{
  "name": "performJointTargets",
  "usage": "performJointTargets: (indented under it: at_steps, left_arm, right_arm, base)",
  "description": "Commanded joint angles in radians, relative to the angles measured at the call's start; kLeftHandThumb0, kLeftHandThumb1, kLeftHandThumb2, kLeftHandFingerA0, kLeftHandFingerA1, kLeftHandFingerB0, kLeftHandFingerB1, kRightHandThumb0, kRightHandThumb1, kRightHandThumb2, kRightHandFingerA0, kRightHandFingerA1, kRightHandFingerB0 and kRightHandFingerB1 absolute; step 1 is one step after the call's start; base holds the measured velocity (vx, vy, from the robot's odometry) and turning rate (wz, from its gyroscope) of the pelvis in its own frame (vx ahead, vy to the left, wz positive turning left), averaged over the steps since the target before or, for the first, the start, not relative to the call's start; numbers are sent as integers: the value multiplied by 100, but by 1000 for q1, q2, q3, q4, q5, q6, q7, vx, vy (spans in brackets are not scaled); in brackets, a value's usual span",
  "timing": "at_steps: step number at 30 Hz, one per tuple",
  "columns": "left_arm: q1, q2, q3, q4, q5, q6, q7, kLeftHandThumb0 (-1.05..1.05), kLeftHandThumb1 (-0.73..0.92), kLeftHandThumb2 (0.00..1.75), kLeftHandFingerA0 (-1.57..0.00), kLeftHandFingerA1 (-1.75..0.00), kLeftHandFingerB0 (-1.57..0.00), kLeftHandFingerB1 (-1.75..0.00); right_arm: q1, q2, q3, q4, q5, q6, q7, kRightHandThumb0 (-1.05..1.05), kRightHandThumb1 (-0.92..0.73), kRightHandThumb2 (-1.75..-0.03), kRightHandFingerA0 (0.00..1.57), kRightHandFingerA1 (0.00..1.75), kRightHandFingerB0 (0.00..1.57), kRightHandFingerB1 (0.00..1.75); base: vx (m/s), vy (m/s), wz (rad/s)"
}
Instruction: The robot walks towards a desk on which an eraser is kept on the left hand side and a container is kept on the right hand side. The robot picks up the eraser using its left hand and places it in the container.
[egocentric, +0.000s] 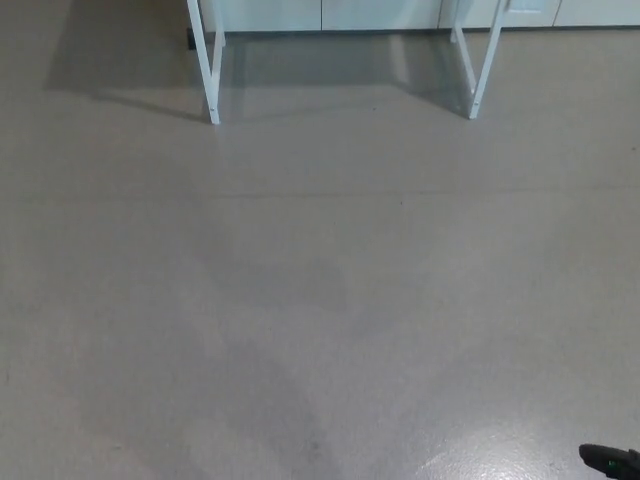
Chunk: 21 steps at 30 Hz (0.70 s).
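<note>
Neither the eraser nor the container shows in the head view, and the desk top is out of frame. Only the desk's white legs appear at the top: the left leg and the right leg. A small black part of my right hand pokes in at the bottom right corner; its fingers are not visible. My left hand is out of view.
Grey floor fills the picture between me and the desk legs, with faint shadows across it. White cabinet fronts run along the top edge behind the legs.
</note>
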Motion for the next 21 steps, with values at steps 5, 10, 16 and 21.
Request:
performJointTargets:
  at_steps: [5, 10, 16, 21]
  left_arm:
    - [9, 33, 12, 24, -51, -88, -74, -16, 38, 86, -22, -56, -17, -51]
    - [11, 35, 3, 24, -42, -89, -62, -15, 37, 86, -24, -56, -19, -52]
    - [16, 28, 2, 12, -47, -88, -58, -13, 38, 86, -22, -56, -18, -51]
    - [22, 25, -2, 15, -48, -99, -52, -12, 37, 86, -22, -56, -19, -52]
  right_arm:
    - [13, -10, -10, 1, 33, -54, 41, -18, -50, -55, 51, 63, 34, 51]
    - [16, -11, -9, 3, 33, -58, 48, -17, -51, -55, 49, 62, 33, 51]
    - [21, -10, -6, -9, 29, -49, 40, -17, -51, -55, 49, 62, 34, 50]
    - [20, -10, -7, 2, 32, -54, 41, -17, -50, -55, 50, 62, 34, 50]
  base:
    - [0, 0, 0]
    - [0, 0, 0]
    - [0, 0, 0]
    - [0, -6, -7]
